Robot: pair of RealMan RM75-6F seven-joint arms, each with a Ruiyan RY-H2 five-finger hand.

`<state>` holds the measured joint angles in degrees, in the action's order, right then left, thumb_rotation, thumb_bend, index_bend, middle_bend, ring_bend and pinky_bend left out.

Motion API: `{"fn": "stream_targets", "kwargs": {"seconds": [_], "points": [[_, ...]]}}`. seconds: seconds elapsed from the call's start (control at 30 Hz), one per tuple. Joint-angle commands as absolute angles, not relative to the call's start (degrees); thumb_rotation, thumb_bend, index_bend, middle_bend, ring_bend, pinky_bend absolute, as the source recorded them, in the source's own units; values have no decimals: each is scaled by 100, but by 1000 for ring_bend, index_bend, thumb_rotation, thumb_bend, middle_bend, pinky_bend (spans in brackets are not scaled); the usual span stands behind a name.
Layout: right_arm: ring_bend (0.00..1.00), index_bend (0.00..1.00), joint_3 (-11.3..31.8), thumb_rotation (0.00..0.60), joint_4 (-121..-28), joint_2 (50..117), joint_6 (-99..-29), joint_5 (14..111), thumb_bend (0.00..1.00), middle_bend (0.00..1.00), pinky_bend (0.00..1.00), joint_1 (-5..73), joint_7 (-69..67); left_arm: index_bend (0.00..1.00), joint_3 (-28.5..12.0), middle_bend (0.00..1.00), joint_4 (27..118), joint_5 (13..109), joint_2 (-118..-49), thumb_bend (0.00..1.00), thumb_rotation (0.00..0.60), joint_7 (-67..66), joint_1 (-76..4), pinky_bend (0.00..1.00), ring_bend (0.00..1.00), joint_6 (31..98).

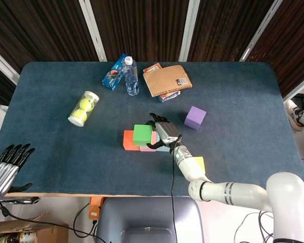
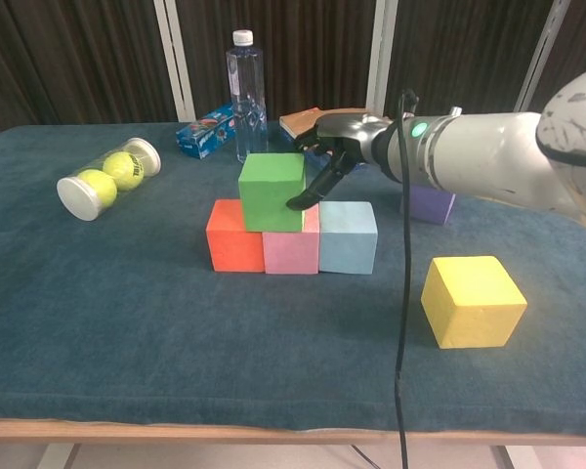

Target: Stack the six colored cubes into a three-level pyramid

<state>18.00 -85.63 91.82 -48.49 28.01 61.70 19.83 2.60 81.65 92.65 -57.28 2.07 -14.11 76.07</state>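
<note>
An orange cube (image 2: 234, 236), a pink cube (image 2: 291, 249) and a light blue cube (image 2: 348, 236) stand in a row mid-table. A green cube (image 2: 272, 191) (image 1: 142, 134) sits level on top, across the orange and pink cubes. My right hand (image 2: 334, 156) (image 1: 164, 130) holds the green cube from its right side, thumb (image 2: 299, 202) on its front face, fingers behind it. A yellow cube (image 2: 472, 301) (image 1: 197, 164) lies near the front right. A purple cube (image 2: 432, 205) (image 1: 195, 117) stands behind my right arm. My left hand (image 1: 7, 164) hangs off the table's front left corner, fingers apart, holding nothing.
A clear tube of tennis balls (image 1: 84, 108) lies at the left. At the back stand a water bottle (image 1: 131, 76), a blue box (image 1: 115, 72) and a brown notebook on books (image 1: 166, 80). The right arm's black cable (image 2: 403, 293) hangs over the front edge.
</note>
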Motion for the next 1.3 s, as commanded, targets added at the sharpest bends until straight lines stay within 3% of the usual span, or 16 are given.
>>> {"fn": "stream_targets", "kwargs": {"seconds": [0.03,0.23,0.63,1.3], "points": [[0,298,1780,600,-8574,9168,-4832,2752,305,0,0,6192,2011,91,262,20,8161,9261,-5731,65,502,205,-1412,67,0,7599],[0,174,1746,600,-8573,9146,-4818,2660,306,0,0,6229,2052,91,262,20,8143,9251,-5732,65,502,213,-1407,67,0,7597],[0,35,1688,600,-8659,9067,-4795,2602,306,0,0,6259,2070,91,258,20,8161,9255,-5715,65,505,178,-1394,67,0,7625],[0,0,1624,600,-9055,8746,-4966,2644,304,0,0,6149,1987,86,266,20,8212,9255,-5713,65,505,100,-1383,67,0,7615]]}}
